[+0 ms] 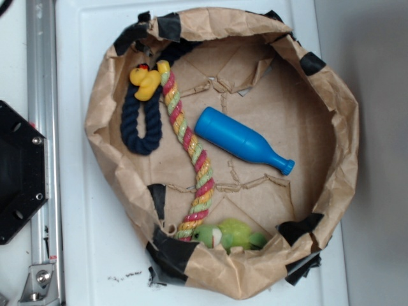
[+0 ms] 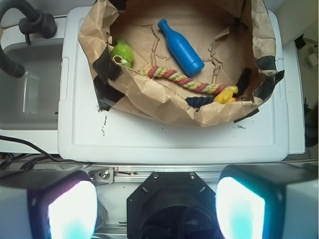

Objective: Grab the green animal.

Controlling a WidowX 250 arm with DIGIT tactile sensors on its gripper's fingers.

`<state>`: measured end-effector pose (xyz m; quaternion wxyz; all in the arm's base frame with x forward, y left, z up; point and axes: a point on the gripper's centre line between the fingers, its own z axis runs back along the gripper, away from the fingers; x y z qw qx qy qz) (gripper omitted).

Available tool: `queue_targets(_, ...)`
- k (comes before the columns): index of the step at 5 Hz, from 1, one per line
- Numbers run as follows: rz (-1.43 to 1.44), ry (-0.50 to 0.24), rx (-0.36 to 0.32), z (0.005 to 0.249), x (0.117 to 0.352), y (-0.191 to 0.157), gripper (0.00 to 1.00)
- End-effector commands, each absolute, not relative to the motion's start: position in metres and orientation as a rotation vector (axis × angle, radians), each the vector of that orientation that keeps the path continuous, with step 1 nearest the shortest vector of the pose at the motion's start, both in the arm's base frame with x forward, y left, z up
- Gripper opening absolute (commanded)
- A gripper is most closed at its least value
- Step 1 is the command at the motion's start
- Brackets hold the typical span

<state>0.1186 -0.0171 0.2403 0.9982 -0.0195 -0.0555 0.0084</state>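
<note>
The green animal (image 1: 233, 234) is a small lime-green plush lying inside the brown paper bin (image 1: 347, 127) against its near wall, by the end of the braided rope. In the wrist view it (image 2: 122, 53) sits at the bin's left side. My gripper (image 2: 157, 206) is open and empty, its two fingers wide apart at the bottom of the wrist view, high above the robot base and well short of the bin. The gripper is not in the exterior view.
In the bin lie a blue plastic bottle (image 1: 242, 140), a pink-yellow-green braided rope (image 1: 191, 150), a dark blue rope (image 1: 143, 121) and a yellow rubber duck (image 1: 145, 81). The bin stands on a white lid (image 2: 174, 134). A black robot base (image 1: 19, 172) is at left.
</note>
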Motion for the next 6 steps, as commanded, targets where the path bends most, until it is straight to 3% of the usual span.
queue_targets(1, -0.153, -0.118, -0.297, 0.192, 0.211, -0.005, 1.0)
queue_targets(2, -0.236, -0.177, -0.283, 0.17, 0.234, -0.005, 1.0)
queue_targets(3, -0.349, -0.239, -0.241, 0.13, 0.254, -0.011, 1.0)
queue_targets(4, -0.318, -0.24, -0.062, 0.093, 0.267, -0.007, 1.0)
queue_targets(5, -0.299, -0.256, -0.033, 0.078, 0.279, -0.016, 1.0)
queue_targets(6, -0.301, -0.316, -0.153, 0.091, 0.287, -0.033, 1.0)
